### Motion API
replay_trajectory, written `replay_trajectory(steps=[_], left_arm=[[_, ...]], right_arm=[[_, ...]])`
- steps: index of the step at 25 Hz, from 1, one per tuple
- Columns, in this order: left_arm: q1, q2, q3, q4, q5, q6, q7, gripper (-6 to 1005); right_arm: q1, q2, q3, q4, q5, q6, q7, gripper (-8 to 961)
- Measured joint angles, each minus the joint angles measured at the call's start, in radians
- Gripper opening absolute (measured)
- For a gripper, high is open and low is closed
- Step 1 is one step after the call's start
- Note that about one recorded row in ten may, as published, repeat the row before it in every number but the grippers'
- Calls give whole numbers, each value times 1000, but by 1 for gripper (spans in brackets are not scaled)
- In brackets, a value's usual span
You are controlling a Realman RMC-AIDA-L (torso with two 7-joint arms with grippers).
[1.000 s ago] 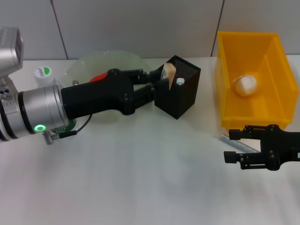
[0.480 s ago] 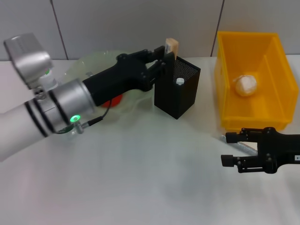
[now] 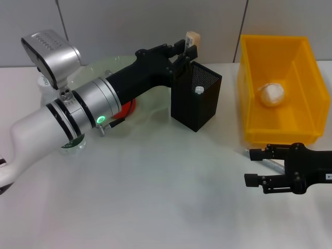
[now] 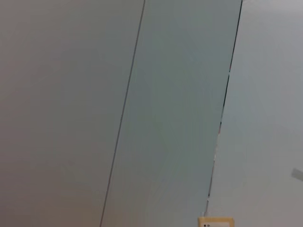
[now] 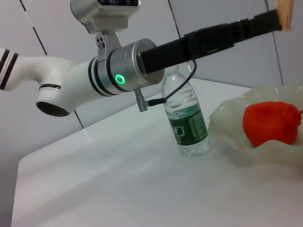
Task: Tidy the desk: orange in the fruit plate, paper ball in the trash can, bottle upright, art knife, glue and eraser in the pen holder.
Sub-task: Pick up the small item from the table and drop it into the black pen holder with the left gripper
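My left gripper (image 3: 187, 50) is shut on a small tan eraser (image 3: 192, 38) and holds it just above the back rim of the black mesh pen holder (image 3: 197, 106). A white round top, seemingly the glue (image 3: 199, 90), shows inside the holder. The eraser's edge (image 4: 215, 222) shows in the left wrist view. The orange (image 5: 272, 124) lies in the pale-green fruit plate (image 5: 226, 118). The bottle (image 5: 186, 118) stands upright beside it. The paper ball (image 3: 272, 94) rests in the yellow trash can (image 3: 249, 93). My right gripper (image 3: 253, 167) hangs open at the desk's front right. The art knife lies under it.
The thin grey art knife (image 3: 270, 163) lies on the white desk (image 3: 155, 202) under my right gripper, in front of the trash can. My left arm (image 3: 78, 111) stretches across the plate and bottle. A grey tiled wall backs the desk.
My left gripper has moved the eraser from beside the pen holder's near rim to above its back rim, with the arm swinging toward the back. The right gripper shifted slightly left.
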Motion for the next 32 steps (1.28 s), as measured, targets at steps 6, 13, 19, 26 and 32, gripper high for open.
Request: replay_trajectory(steps=[6, 13, 19, 26, 32], left_arm=[[-20, -1, -36, -48, 1, 17, 68, 271], [-75, -2, -134, -162, 11, 13, 237, 267], [-127, -2, -324, -202, 168, -112, 320, 268], [-137, -1, -600, -217, 439, -245, 363, 267], [-134, -2, -786, -230, 628, -326, 382, 267]], right_arm=[[3, 0, 0, 0, -3, 4, 0, 784], [4, 2, 0, 0, -3, 6, 2, 784], [10, 9, 0, 0, -3, 9, 2, 783], [10, 12, 0, 0, -3, 9, 4, 783], [11, 12, 0, 0, -3, 9, 6, 783]])
